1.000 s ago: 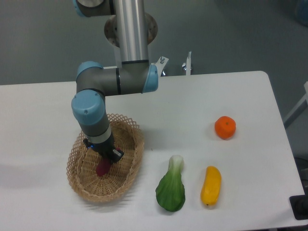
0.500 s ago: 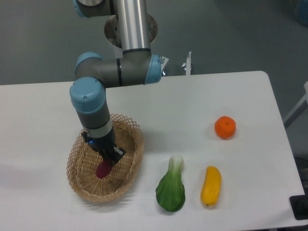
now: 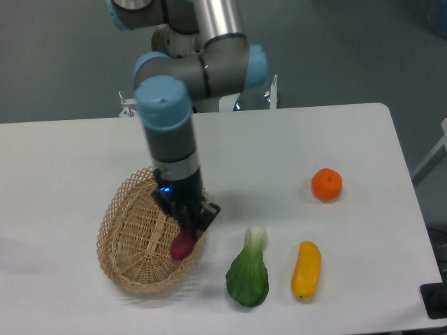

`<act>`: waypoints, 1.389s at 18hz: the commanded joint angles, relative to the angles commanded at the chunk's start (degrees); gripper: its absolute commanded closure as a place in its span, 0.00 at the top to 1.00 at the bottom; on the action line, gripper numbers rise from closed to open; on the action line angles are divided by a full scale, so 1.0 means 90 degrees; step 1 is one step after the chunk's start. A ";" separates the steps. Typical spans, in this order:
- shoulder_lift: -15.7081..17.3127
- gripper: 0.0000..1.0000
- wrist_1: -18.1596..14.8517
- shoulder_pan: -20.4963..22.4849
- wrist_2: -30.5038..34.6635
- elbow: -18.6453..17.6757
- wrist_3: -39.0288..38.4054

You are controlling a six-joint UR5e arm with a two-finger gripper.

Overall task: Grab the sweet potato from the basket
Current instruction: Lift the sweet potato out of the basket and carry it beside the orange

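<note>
The claw (image 3: 187,230) pinches the sweet potato (image 3: 183,245), which hangs below it over the basket (image 3: 133,237) rim.

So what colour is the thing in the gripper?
Magenta-purple: the sweet potato, in the fixed camera view.

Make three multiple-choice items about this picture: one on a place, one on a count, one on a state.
1. Where is the sweet potato?
A. beside the orange
B. under the tool, over the basket's right side
C. on the table's far left

2. How many items lie on the bare table outside the basket?
A. one
B. five
C. three

3. What does the tool do?
A. grips the sweet potato
B. hangs open over the orange
C. holds the greens

Answers: 1 B, the purple tuber hangs at the tool's tip above the right rim. 2 C, the orange, the greens and the yellow vegetable. 3 A, the tuber sits between the fingers.
</note>
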 joint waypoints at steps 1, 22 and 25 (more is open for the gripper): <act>0.0088 0.18 -0.0156 0.0156 -0.0049 0.0000 0.0321; 0.0499 0.18 -0.1398 0.1926 -0.0147 -0.0029 0.2854; 0.0499 0.18 -0.1398 0.1926 -0.0147 -0.0029 0.2854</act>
